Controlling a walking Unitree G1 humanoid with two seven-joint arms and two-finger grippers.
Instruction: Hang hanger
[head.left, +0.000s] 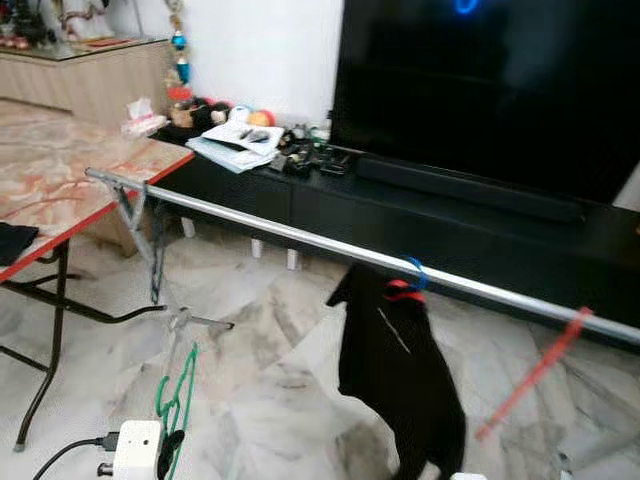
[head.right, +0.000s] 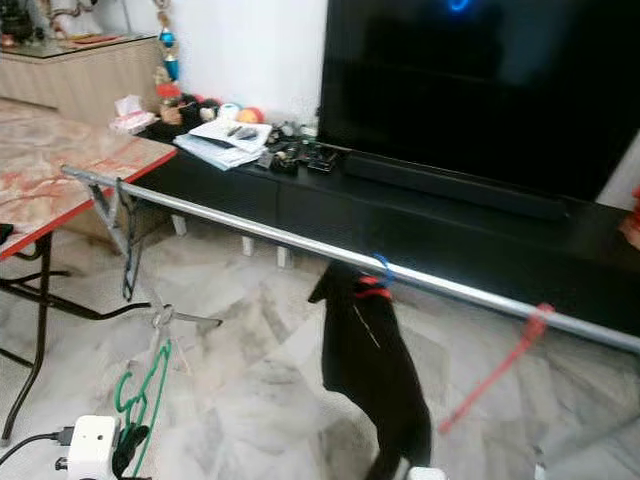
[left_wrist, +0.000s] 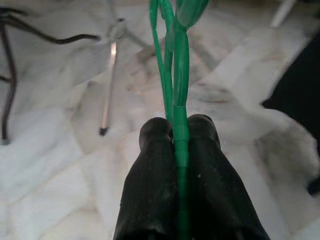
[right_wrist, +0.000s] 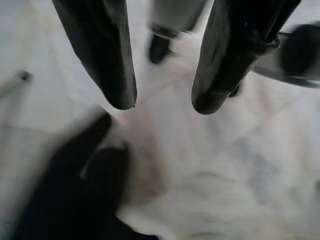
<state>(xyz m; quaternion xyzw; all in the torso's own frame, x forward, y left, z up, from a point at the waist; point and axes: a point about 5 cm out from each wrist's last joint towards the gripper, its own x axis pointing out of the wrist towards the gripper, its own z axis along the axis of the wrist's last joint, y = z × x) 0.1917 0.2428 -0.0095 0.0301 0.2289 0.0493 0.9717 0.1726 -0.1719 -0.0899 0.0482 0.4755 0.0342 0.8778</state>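
Thin green plastic hanger (head.left: 178, 400), low at near left, pinched between the left gripper (left_wrist: 179, 131)'s black fingers. Right gripper (right_wrist: 162, 106) spread over marble floor (head.left: 270, 340). Steel rail (head.left: 300, 235) carries a black garment (head.left: 400, 370).

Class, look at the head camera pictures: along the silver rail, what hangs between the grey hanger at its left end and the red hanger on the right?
In the left eye view, a black garment hangs from the silver rail, between the grey hanger and the red hanger.

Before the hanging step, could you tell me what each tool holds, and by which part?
The left tool is shut on the green hanger, gripping one thin bar. The right tool is open, holding nothing.
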